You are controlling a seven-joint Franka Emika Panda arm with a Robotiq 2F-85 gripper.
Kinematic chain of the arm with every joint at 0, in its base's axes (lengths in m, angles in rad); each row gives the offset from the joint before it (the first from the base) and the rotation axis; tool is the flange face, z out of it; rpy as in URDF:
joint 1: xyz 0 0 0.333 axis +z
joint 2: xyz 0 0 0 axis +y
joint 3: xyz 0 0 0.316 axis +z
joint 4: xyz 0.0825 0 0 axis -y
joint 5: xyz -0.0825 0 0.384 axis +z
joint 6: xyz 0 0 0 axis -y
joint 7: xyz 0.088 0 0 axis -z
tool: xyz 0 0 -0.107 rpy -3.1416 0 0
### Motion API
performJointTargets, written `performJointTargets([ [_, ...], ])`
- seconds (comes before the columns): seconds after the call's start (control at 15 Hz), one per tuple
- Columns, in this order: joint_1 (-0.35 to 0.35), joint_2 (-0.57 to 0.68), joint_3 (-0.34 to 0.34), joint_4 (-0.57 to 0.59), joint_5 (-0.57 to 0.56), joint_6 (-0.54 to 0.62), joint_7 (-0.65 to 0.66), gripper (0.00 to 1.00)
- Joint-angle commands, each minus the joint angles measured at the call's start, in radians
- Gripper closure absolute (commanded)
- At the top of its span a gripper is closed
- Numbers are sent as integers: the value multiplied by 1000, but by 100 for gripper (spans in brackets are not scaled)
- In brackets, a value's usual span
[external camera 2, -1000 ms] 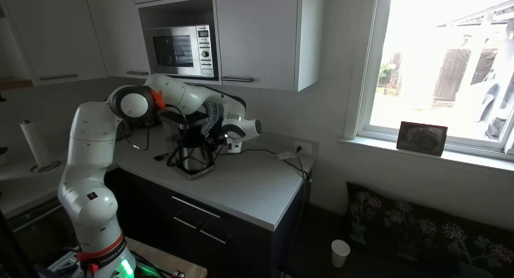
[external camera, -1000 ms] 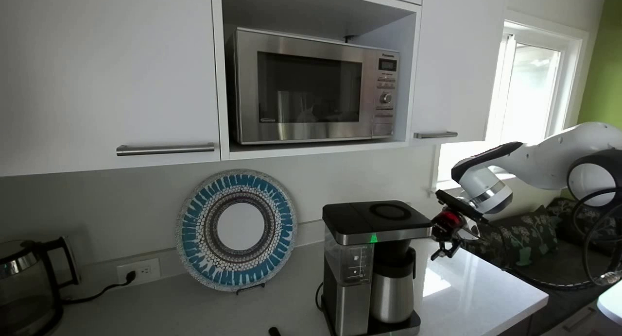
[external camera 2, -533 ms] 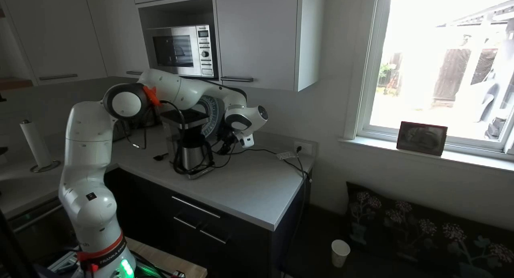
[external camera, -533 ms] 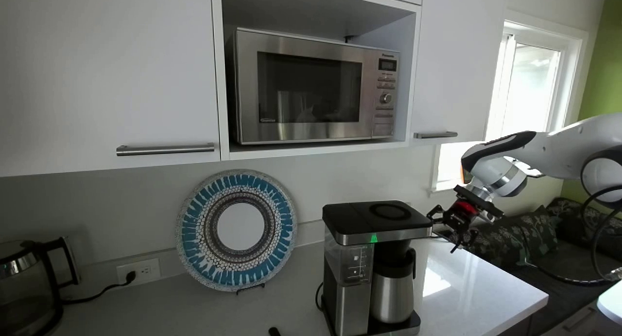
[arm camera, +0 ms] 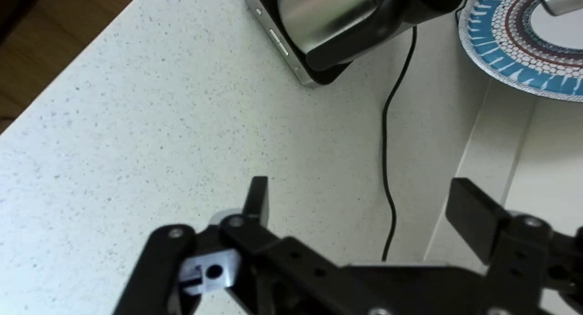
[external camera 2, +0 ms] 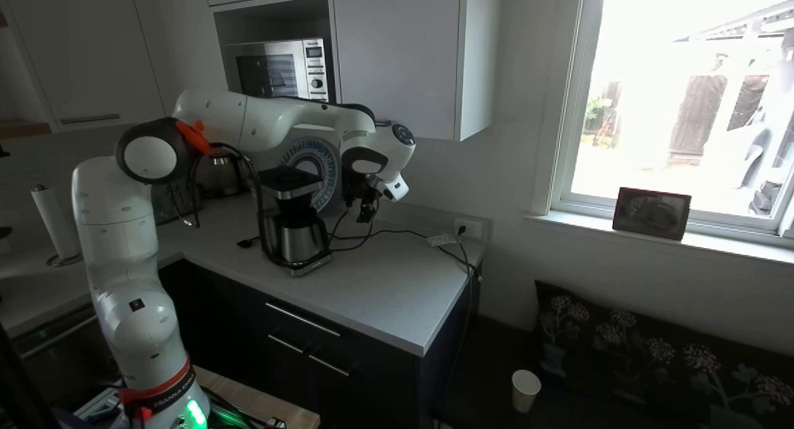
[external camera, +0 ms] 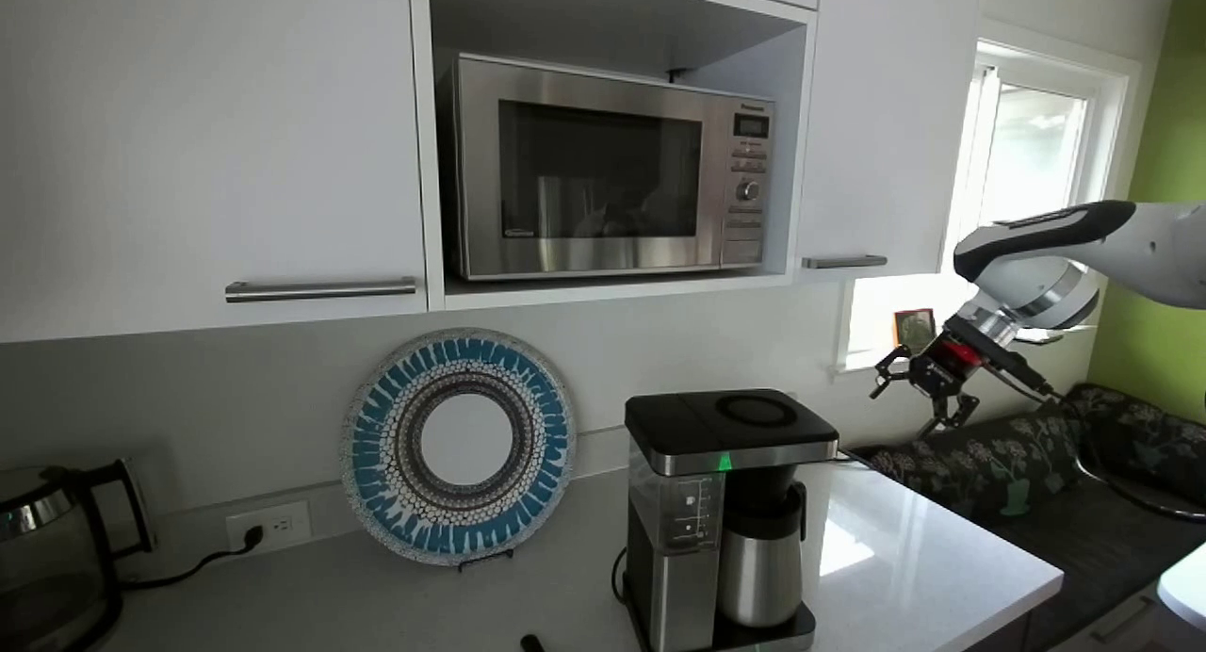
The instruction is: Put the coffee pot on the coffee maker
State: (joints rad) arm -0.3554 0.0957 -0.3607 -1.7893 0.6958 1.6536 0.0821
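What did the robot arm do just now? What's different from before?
The gripper moved up and away from the coffee maker; its jaws are open and empty. I don't see it grab or let go of anything. The coffee pot, sitting in the machine, and the microwave stayed put.

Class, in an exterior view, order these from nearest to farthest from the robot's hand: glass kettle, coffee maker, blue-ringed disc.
1. Coffee maker: right of picture centre, closest to the hand.
2. Blue-ringed disc: left of centre.
3. Glass kettle: at the left edge, partly cut off.
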Motion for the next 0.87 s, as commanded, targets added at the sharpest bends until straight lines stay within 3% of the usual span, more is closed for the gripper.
performJointTargets([
  [0.0,-16,-75,-4,-32,-39,29,-86,0],
  [0.33,-27,-163,-18,-49,-70,78,-116,0],
  [0.4,-23,-108,-17,2,-47,40,-92,0],
  [0.8,-24,-143,-22,-15,-52,49,-103,0],
])
